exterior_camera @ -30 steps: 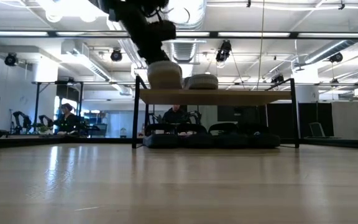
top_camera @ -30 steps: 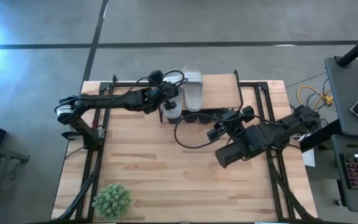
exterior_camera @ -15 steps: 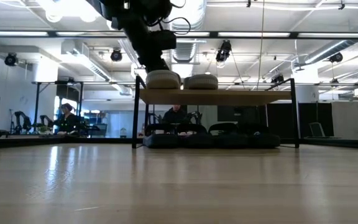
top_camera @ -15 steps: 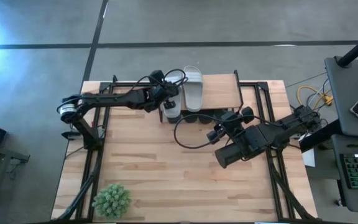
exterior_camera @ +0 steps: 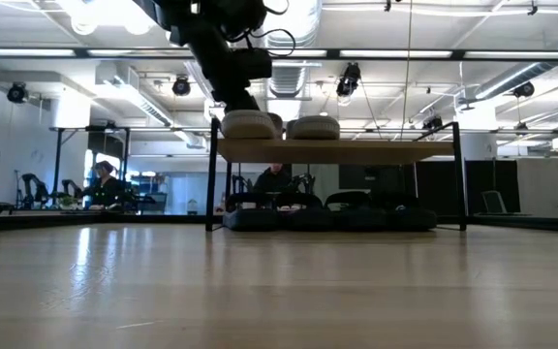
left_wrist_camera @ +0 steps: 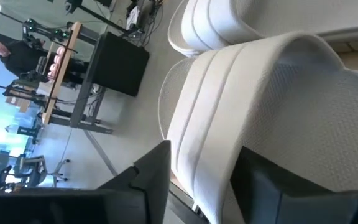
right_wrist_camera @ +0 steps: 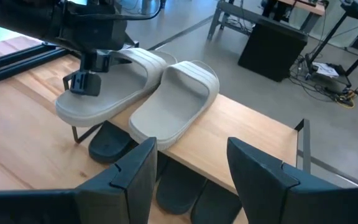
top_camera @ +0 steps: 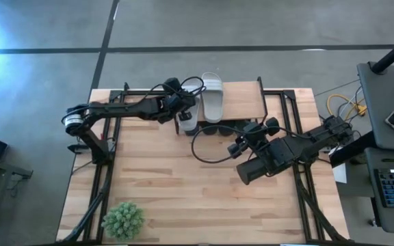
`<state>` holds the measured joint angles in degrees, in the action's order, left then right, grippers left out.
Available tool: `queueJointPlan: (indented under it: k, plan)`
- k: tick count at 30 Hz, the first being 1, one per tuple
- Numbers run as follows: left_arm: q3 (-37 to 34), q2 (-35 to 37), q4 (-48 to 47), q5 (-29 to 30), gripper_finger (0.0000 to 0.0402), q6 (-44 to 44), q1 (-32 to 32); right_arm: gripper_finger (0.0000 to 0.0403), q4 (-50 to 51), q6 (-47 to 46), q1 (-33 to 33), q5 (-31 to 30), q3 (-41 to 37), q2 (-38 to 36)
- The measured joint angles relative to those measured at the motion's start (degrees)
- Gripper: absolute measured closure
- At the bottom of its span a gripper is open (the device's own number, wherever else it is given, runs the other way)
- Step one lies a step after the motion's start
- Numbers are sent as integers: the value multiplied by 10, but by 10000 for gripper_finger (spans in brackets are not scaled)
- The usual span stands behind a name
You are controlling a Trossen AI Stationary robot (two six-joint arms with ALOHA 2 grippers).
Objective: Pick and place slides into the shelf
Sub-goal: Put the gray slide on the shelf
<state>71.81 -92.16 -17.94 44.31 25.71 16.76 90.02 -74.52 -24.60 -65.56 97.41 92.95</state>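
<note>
No writing was legible. Both pale slides (right_wrist_camera: 138, 90) lay lengthwise across the shelf (right_wrist_camera: 241, 134). Left gripper (top_camera: 185, 113) straddled one strap, jaws parted

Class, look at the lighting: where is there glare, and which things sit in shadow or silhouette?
High view: bright glare on the floor at the left edge. Low view: ceiling lights blow out at top left; the shelf and the black slides beneath it are dark silhouettes. Left wrist view: the pale slide is evenly lit, the fingers dark.

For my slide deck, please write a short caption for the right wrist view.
Two pale sandals lie side by side on the shelf, black sandals below, the left gripper at one pale sandal.
</note>
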Motion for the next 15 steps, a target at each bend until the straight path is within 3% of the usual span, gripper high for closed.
queueJointPlan:
  k: [3,7,15]
  plan:
    - [0,7,-25,-21,249,-6,-1,216,0,0,0,0,0,0]
    - [1,23,-84,-65,244,-93,-2,216,0,0,0,0,0,0]
    - [-2,62,-94,-62,243,-132,-7,215,0,0,10,-1,-2,0]
